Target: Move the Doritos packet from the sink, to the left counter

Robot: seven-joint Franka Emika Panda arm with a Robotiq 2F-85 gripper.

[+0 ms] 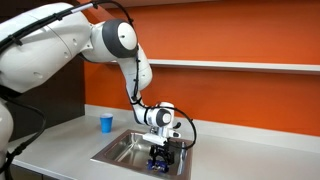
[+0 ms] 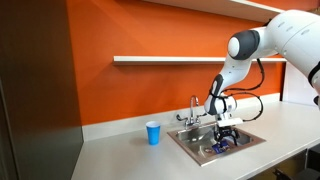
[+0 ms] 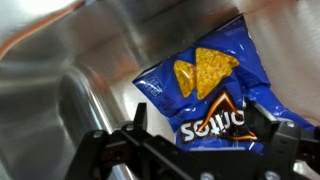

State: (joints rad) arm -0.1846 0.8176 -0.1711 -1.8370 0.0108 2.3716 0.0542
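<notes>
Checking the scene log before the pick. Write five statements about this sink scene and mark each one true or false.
1. The Doritos packet lies inside the sink. True.
2. The blue cup stands in the sink. False: it stands on the counter, beside the sink.
3. The gripper is down in the sink basin. True.
4. The gripper's fingers are shut with nothing between them. False: in the wrist view they stand apart, with one end of the packet between them.
5. The wall behind the faucet is green. False: it is orange.
</notes>
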